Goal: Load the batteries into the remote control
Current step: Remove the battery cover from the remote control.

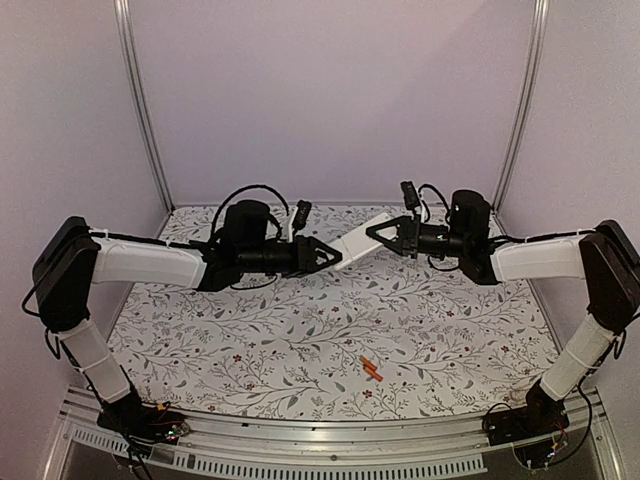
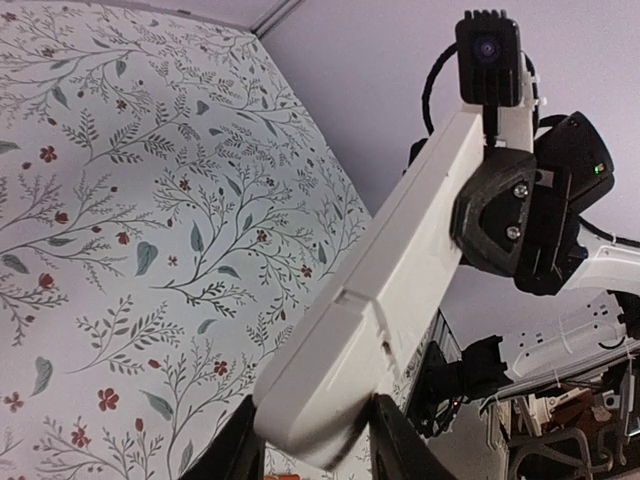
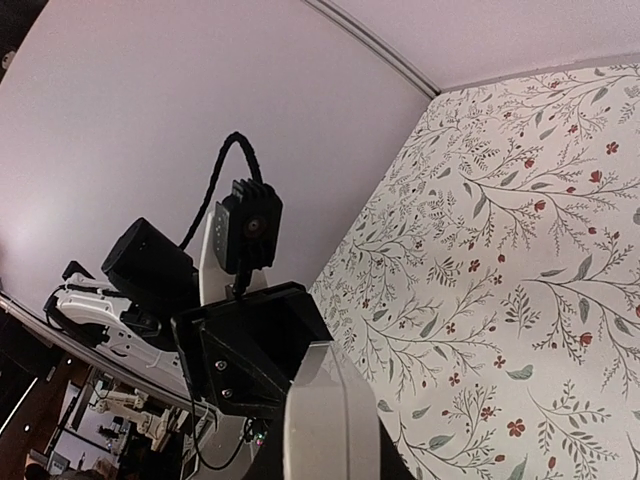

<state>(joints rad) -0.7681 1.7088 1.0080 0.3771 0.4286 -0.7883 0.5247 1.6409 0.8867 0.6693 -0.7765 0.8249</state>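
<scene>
- My left gripper (image 1: 335, 255) is closed on one end of the remote control (image 1: 357, 243). My right gripper (image 1: 375, 232) is clamped narrowly on the other end, so the remote control hangs in the air between them.
- The batteries (image 1: 372, 369) lie side by side on the bench (image 1: 250, 330), well below the remote control and nearer my bases. Neither one is loaded.
- Risk: with both grips rigid, any mismatch between the arms would twist or bend the remote control, or pull it out of one grip.
- Risk: if one gripper lets go, the other has only an end hold, so the remote control could tilt and drop.
- Risk: a falling remote control could scatter the batteries.
</scene>
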